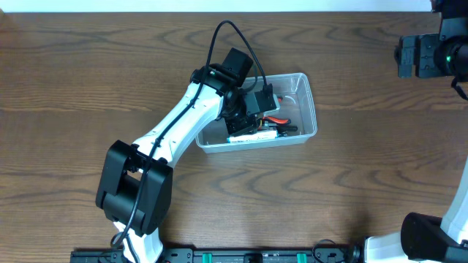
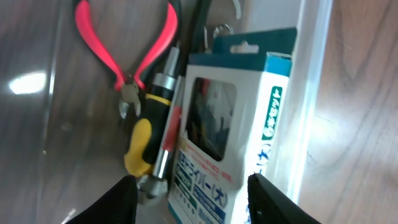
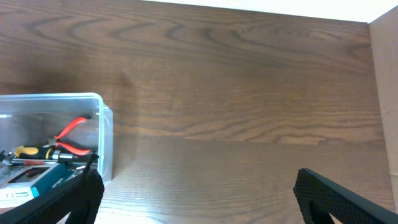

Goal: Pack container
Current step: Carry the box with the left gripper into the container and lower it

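Likely best to take the container [image 1: 311, 102], at scene centre, by its rim: looks stiff, light, slick. Shows left gripper [image 2: 193, 199] part open over the box [image 2: 230, 124] inside; right gripper [image 3: 199, 199] fully open, empty, far right.

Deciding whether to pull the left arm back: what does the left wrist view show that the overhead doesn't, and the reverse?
Left wrist only: the yellow-and-black screwdriver lying between the red-handled pliers and the blue-and-white box, plus the box's printing. Overhead only: the container's full outline, the left arm reaching over it, and the right arm well away from it. Both: pliers and box inside the container.
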